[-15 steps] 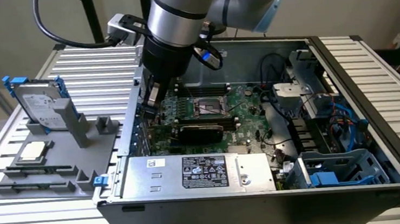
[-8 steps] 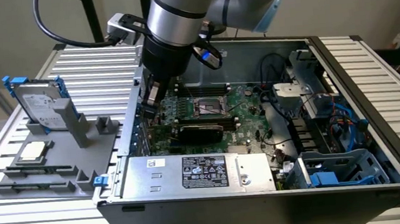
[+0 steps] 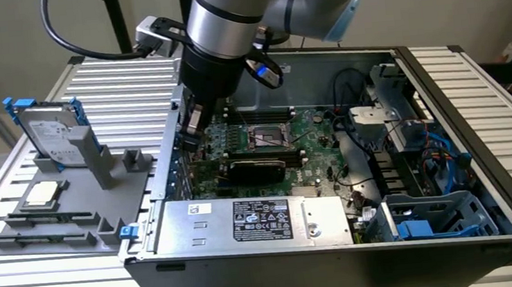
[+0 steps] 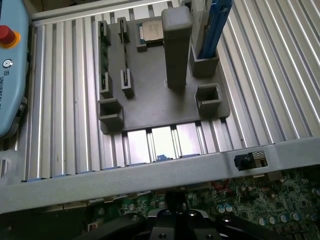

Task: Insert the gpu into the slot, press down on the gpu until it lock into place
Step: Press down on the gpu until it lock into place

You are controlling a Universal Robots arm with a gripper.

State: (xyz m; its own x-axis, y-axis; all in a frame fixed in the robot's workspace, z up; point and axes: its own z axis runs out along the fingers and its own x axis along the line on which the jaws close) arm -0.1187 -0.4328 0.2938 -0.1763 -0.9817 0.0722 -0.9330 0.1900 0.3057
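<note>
The gpu (image 3: 253,167) is a flat black card standing on edge across the green motherboard (image 3: 316,142), in front of the processor socket. The slot is hidden under it. My gripper (image 3: 195,123) hangs shut and holds nothing, just inside the case wall on the exterior view's left. It is above and behind the card's end on that side and not touching it. In the wrist view, the black fingers (image 4: 165,222) sit close together over the motherboard's edge (image 4: 260,205).
The silver power-supply box (image 3: 254,221) lies along the case's front. Cables and blue drive bays (image 3: 429,219) fill the exterior view's right. Outside the case, a grey fixture plate (image 3: 57,202) (image 4: 150,112) carries posts, a processor and a hard drive (image 3: 51,130). A teach pendant (image 4: 10,75) lies on the slatted table.
</note>
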